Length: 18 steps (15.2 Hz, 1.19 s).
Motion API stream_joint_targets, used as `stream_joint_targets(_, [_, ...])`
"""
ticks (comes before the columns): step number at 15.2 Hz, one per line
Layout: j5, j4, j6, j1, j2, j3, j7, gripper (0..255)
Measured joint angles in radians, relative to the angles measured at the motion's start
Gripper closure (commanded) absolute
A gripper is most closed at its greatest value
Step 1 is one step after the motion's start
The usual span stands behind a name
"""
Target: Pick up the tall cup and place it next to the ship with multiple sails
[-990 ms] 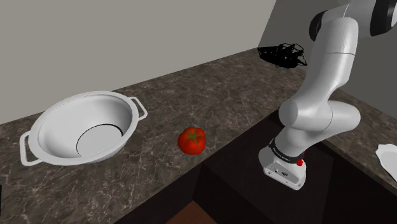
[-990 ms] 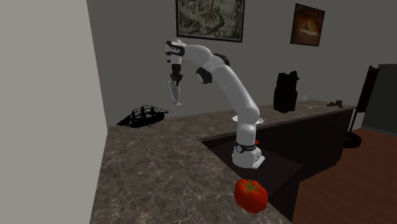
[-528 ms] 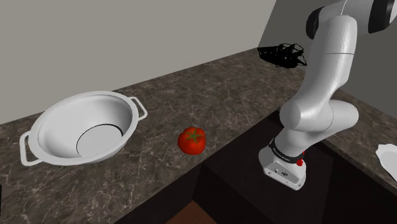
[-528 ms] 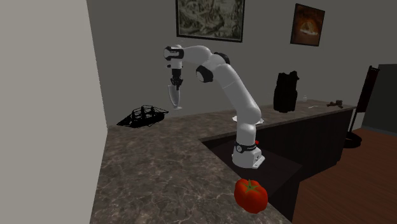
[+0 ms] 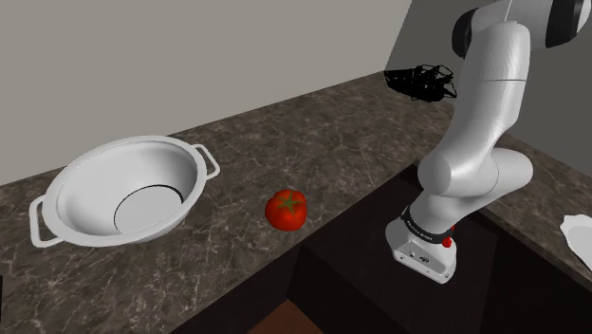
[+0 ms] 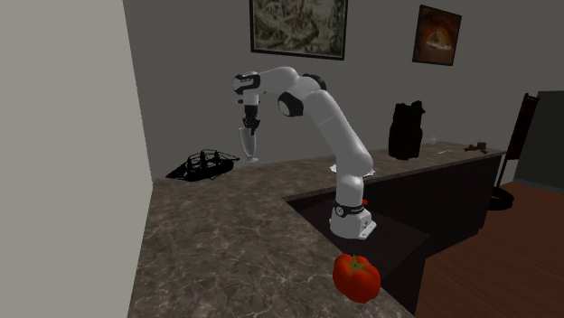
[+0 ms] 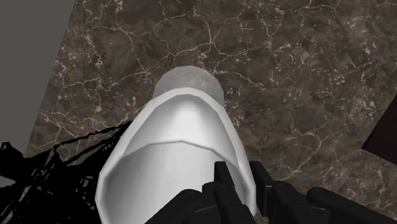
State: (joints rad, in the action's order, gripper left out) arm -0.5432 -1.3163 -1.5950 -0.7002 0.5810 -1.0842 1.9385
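Note:
The tall cup (image 6: 247, 142) is pale, narrows downward to a small round foot, and hangs upright just above the dark stone counter (image 6: 226, 235). My gripper (image 6: 249, 120) is shut on the cup's rim from above. In the wrist view the gripper (image 7: 243, 186) clasps one side of the wide white cup (image 7: 175, 143), with black fingers (image 7: 222, 182) on the rim. The black ship with several sails (image 6: 202, 165) stands on the counter close beside the cup, toward the wall. The ship (image 7: 38, 175) shows right next to the cup, and the ship (image 5: 421, 81) also stands far back in the shoulder view.
A white two-handled bowl (image 5: 121, 191) and a red tomato (image 5: 286, 209) sit on the counter far from the gripper. The tomato (image 6: 356, 275) lies near the counter's front edge. A white thing (image 5: 577, 235) shows at the shoulder view's right edge. A grey wall rises just behind the ship.
The gripper has come down with the cup, bringing its foot closer to the counter beside the ship. The bowl, tomato and ship have stayed where they were.

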Motion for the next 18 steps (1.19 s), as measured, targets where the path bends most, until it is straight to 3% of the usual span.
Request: stream_joint_targets(18, [-0.043, -0.214, -0.213, 0.051, 0.037, 0.023, 0.050, 255])
